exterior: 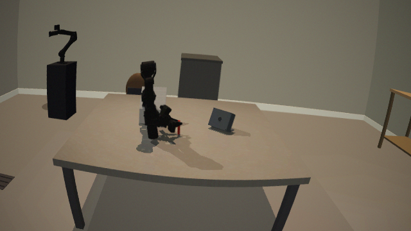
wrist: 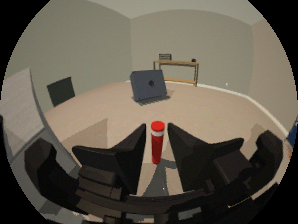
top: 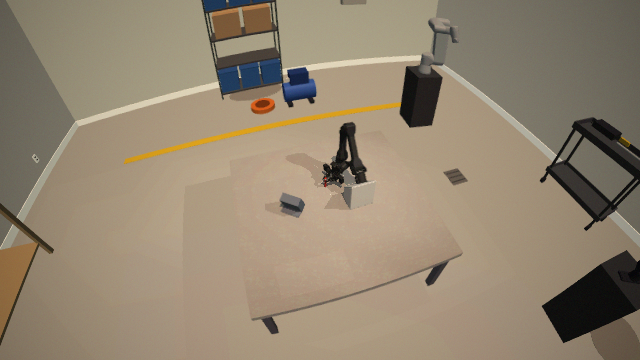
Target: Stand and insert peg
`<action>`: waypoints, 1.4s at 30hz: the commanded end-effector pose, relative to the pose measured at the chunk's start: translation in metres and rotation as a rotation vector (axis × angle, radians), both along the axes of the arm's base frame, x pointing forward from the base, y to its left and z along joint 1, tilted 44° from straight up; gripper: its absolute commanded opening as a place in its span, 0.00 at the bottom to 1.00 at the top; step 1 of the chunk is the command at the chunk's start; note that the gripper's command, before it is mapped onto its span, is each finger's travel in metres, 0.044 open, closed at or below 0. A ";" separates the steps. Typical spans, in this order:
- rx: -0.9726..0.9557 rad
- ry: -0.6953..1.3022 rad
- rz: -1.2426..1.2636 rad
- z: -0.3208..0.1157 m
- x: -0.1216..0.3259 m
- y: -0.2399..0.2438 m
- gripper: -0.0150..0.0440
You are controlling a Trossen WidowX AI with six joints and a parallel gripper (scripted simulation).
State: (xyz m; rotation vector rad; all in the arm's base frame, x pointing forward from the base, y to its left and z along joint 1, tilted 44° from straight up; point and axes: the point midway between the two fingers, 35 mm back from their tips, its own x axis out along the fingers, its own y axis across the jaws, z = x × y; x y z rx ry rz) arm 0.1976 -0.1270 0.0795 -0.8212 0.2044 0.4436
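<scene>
1. Claw [top: 326, 178] [exterior: 180, 123] [wrist: 156, 125]: fingers apart, gripping nothing.
2. Done, seemingly: the red peg [top: 325, 182] [exterior: 178, 128] [wrist: 157, 145] stands upright on the tabletop [top: 310, 260] [exterior: 180, 160] [wrist: 200, 107] between them (white band uppermost).
3. Left: regrasp, insertion into the sloped panel [top: 292, 201] [exterior: 221, 119] [wrist: 145, 86], release, retreat.

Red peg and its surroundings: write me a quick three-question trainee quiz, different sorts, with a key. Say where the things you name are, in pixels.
1. True or false: the red peg [top: 325, 183] [exterior: 178, 128] [wrist: 157, 147] stands upright on the table [top: 320, 260] [exterior: 180, 173] [wrist: 200, 110].
2. Multiple choice: how do the jaws stand to the peg? A) clamped on it; B) apart, one on either side of it; C) closed above it.
3. Fill in: the white band is near the peg's ____ end.

Key: 1 true; 2 B; 3 upper.
</scene>
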 end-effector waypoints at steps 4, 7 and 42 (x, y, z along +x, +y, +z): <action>0.000 0.001 0.000 0.000 0.000 0.000 0.47; 0.000 0.001 0.000 0.000 0.000 0.000 0.47; -0.001 0.003 0.001 0.005 0.001 0.002 1.00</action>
